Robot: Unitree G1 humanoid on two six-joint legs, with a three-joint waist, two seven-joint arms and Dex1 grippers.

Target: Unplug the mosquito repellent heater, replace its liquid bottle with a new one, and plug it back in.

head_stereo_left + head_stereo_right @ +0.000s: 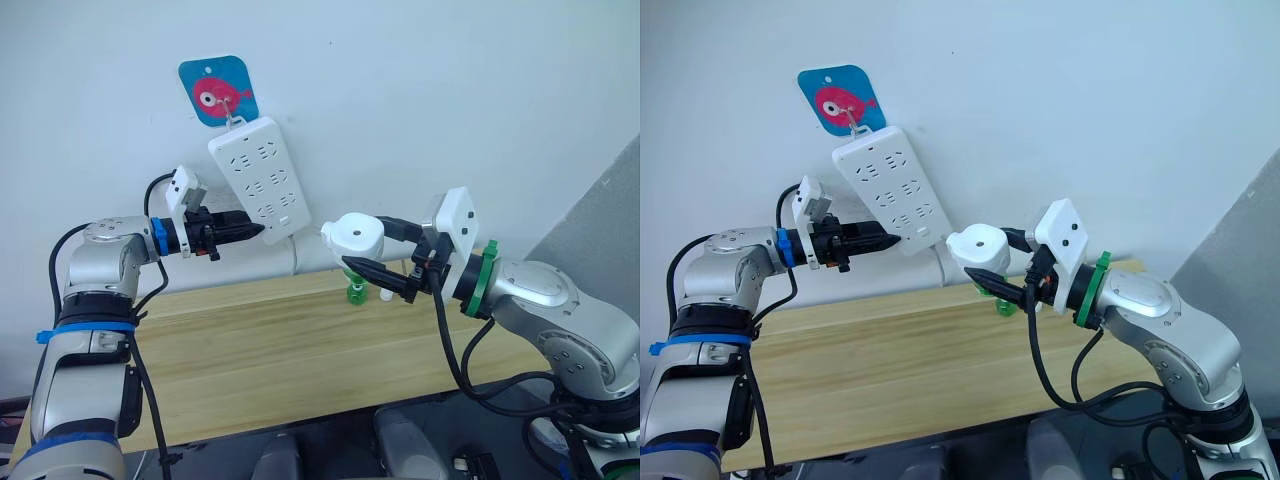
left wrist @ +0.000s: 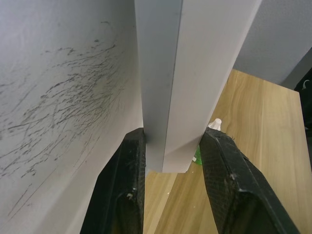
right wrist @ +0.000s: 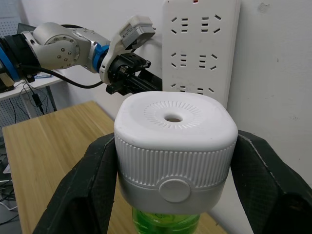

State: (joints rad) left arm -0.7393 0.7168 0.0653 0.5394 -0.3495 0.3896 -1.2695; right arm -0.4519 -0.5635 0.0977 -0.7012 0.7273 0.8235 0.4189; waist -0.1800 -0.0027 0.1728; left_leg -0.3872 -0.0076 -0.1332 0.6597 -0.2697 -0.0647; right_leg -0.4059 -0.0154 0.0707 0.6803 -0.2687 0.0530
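My left claw pinches the power strip steady; right claw grips the heater, so I'd line up prongs squarely first.

White power strip hangs tilted on wall — blue fish tag above; wooden table below.

The right end effector grips the mosquito repellent heater beside the power strip.

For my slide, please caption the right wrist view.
Right gripper holding the mosquito repellent heater before the power strip.
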